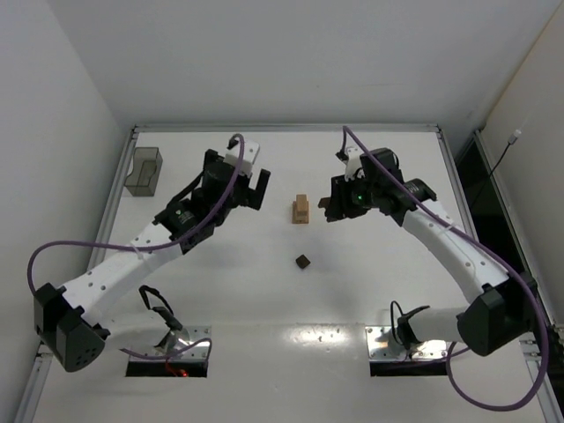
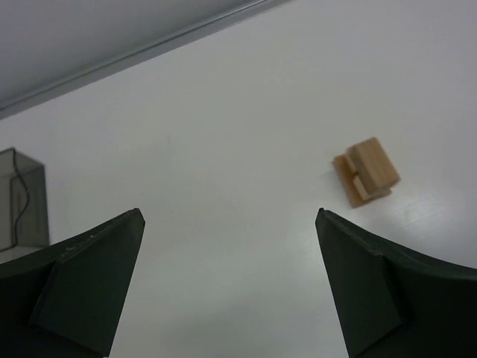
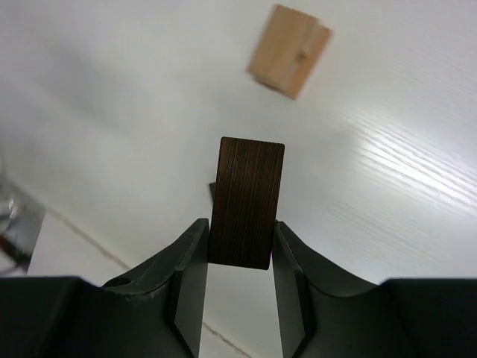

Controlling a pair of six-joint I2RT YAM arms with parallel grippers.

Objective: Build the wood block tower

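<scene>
While the left tool (image 1: 254, 188) stands with its jaws spread wide and nothing between them, the right tool (image 1: 328, 210) is clamped on a dark brown bar (image 3: 247, 201), which sticks out past its fingertips with the grain running along its length. The wood block tower (image 1: 302, 210) sits near the middle of the white bench (image 1: 264, 300), between the two tools. It is a short stack of light tan pieces, and the left wrist view shows a narrower block lying on a wider one. The left tool is off to the tower's left, apart from it. The right tool and its bar are just beside the tower on the right, not touching it as far as the overhead view shows. A loose dark cube (image 1: 303, 261) lies on the bench nearer the arm bases, apart from the tower. A translucent grey bin (image 1: 144, 171) stands at the bench's far left edge.
</scene>
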